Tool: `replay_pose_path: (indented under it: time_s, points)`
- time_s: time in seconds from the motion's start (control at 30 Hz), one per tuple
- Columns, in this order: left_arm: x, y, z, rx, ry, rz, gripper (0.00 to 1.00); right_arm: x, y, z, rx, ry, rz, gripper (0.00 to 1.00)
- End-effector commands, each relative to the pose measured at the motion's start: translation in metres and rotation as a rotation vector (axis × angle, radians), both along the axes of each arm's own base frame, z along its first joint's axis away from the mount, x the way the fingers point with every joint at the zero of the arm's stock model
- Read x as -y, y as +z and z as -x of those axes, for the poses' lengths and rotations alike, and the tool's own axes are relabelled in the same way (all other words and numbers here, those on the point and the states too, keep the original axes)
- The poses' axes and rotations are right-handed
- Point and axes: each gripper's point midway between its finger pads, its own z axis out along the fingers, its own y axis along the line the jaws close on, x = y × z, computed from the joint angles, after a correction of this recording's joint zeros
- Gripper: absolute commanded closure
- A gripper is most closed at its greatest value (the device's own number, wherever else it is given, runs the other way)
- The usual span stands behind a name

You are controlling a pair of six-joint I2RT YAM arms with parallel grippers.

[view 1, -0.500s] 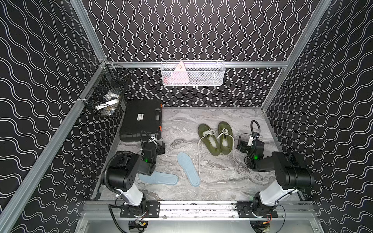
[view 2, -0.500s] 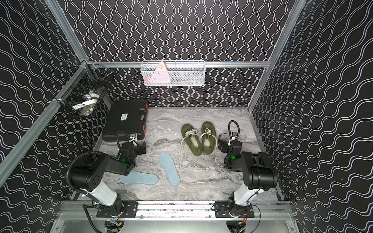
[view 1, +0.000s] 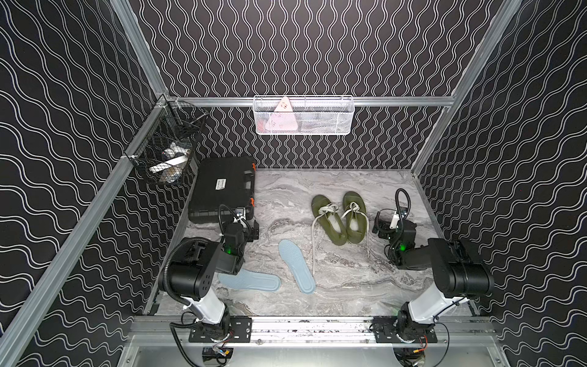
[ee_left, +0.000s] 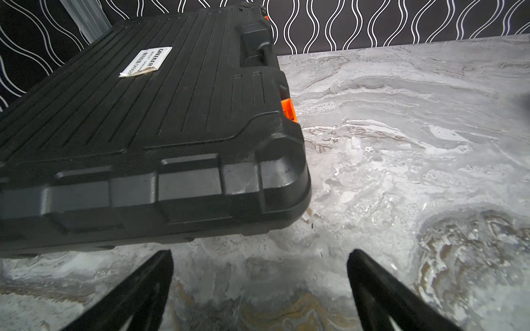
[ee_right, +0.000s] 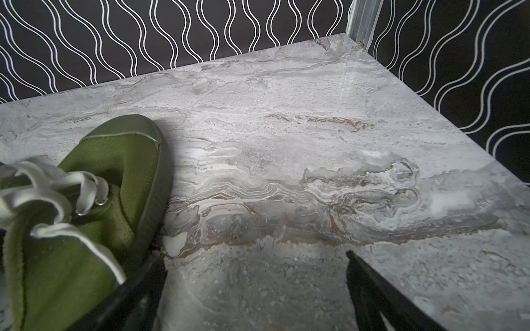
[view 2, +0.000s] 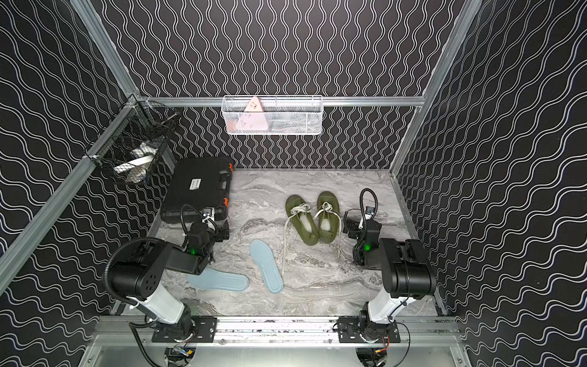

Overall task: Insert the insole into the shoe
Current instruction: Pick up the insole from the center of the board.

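**A:** Laces loose, the green shoes (view 1: 336,235) sit open-mouthed on the tabletop (view 1: 346,287), ready for a liner.

**B:** And the insoles?

**A:** The angled insole (view 1: 297,266) lies flat just short of the shoes, the second insole (view 1: 249,280) farther out. Neither's in.

**B:** Grippers?

**A:** Left gripper (ee_left: 259,255) is spread and empty, well apart from the shoes. Right gripper (ee_right: 255,256) is spread too, just beside them, likely to steady one.

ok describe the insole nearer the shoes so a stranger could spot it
Find the pair of green shoes on the grey marble table. Nearer the robot from them lie two pale blue insoles. Yours is the insole lying lengthwise in the open middle; the other insole lies crosswise, one end hidden by the left arm.
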Motion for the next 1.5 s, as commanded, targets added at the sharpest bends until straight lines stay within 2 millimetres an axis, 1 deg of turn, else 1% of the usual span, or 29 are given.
replay_pose_path:
  time_s: [0.0,0.13,0.2,0.27,0.33,0.47,0.53,0.6,0.63,0.7,0.77,0.8,0.87,0.97,1.07,1.17,1.2,1.3,1.4,1.47]
  points:
    - [0.003,0.009,-0.006,0.033,-0.022,0.005,0.01,-0.002,0.011,-0.006,0.047,0.004,-0.010,0.00]
    - [0.001,0.011,-0.005,0.045,-0.011,-0.001,0.01,-0.001,0.012,-0.006,0.050,0.002,-0.005,0.00]
    - [0.002,0.014,-0.004,0.055,-0.014,-0.011,0.01,-0.002,0.015,-0.004,0.063,0.011,-0.001,0.00]
    - [0.003,0.026,0.001,0.084,0.009,-0.039,0.01,0.000,0.027,0.000,0.083,-0.004,-0.001,0.00]
    - [0.005,0.041,0.007,0.103,0.037,-0.079,0.01,0.008,0.037,0.006,0.091,-0.059,0.001,0.00]
    - [0.018,0.067,0.016,0.121,0.079,-0.159,0.01,0.017,0.056,0.017,0.098,-0.139,0.009,0.00]
    - [0.025,0.081,0.014,0.129,0.087,-0.163,0.01,0.022,0.072,0.021,0.101,-0.195,0.020,0.00]
    - [0.032,0.091,0.012,0.102,0.081,-0.181,0.01,0.021,0.087,0.023,0.077,-0.213,0.034,0.00]
    - [0.034,0.096,0.010,0.076,0.086,-0.175,0.01,0.022,0.098,0.025,0.079,-0.231,0.040,0.00]
    - [0.034,0.106,0.009,0.047,0.102,-0.144,0.01,0.021,0.113,0.026,0.070,-0.252,0.023,0.00]
    - [0.035,0.111,0.010,0.012,0.103,-0.124,0.01,0.014,0.121,0.025,0.032,-0.237,-0.003,0.00]
    - [0.037,0.113,0.011,-0.003,0.100,-0.105,0.01,0.008,0.122,0.026,-0.001,-0.224,-0.020,0.00]
    - [0.039,0.114,0.015,-0.062,0.101,-0.061,0.01,-0.012,0.125,0.026,-0.063,-0.164,-0.058,0.00]
    - [0.044,0.115,0.023,-0.169,0.088,-0.015,0.01,-0.061,0.124,0.033,-0.155,-0.033,-0.093,0.00]
    - [0.052,0.112,0.036,-0.247,0.055,0.048,0.01,-0.121,0.119,0.042,-0.216,0.129,-0.192,0.00]
    - [0.057,0.105,0.052,-0.316,0.040,0.111,0.01,-0.185,0.106,0.054,-0.282,0.296,-0.267,0.01]
    - [0.059,0.102,0.057,-0.335,0.035,0.144,0.01,-0.209,0.101,0.060,-0.300,0.361,-0.264,0.02]
    - [0.071,0.090,0.071,-0.403,-0.001,0.268,0.01,-0.263,0.085,0.075,-0.316,0.501,-0.215,0.05]
    - [0.076,0.078,0.084,-0.461,-0.004,0.401,0.01,-0.307,0.075,0.090,-0.313,0.624,-0.189,0.09]
    - [0.073,0.073,0.091,-0.479,0.015,0.479,0.02,-0.335,0.070,0.100,-0.311,0.708,-0.207,0.11]
